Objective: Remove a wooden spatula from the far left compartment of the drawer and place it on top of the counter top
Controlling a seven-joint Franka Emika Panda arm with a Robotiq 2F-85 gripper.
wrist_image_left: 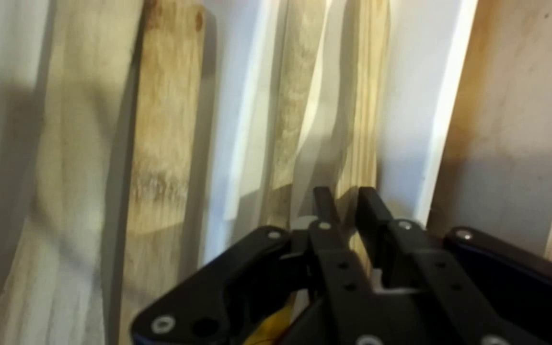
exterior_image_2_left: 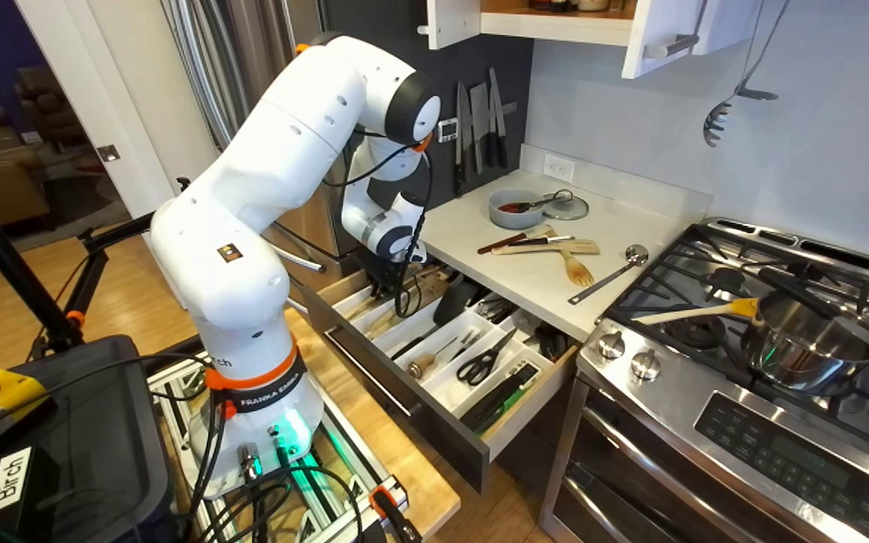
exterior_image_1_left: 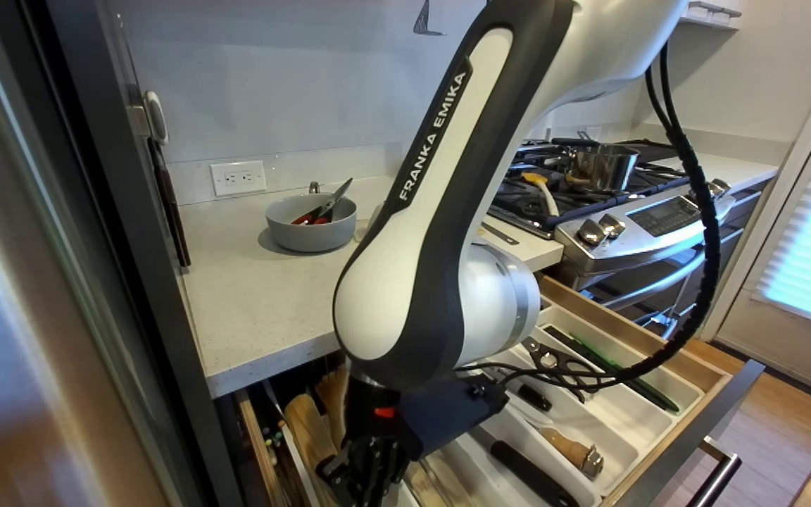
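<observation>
Steel gas range (exterior_image_2_left: 676, 396): well apart from the jaws.

Off-white slab worktop (exterior_image_1_left: 258, 310): beyond the jaws in an exterior view, and higher than them.

Drawer (exterior_image_2_left: 442, 437): open, fitted with a white divided insert (exterior_image_1_left: 617, 422). Jaws are low at one side of it; the range stands nearest the opposite side.

Far left compartment (wrist_image_left: 410, 96): long, narrow; the jaws point down at it.

Stainless saucepan (exterior_image_2_left: 789, 358): on the range, well apart from the jaws.

Grey bowl (exterior_image_1_left: 310, 232): on the worktop, beyond the jaws.

Loose wooden utensils (exterior_image_2_left: 577, 269): on the worktop, well apart from the jaws.

Wooden spatula (wrist_image_left: 367, 105): in the far left compartment, right at the jaws. Only a straight pale length shows.

Second pale utensil (wrist_image_left: 296, 96): same compartment, just left of the jaws in the wrist view.

Black-handled scissors (exterior_image_2_left: 489, 353): in the insert, apart from the jaws.

Jaws: standing close together, slim gap between. Pale wood of the spatula shows in that gap; whether gripped or merely lying below, cannot tell.
</observation>
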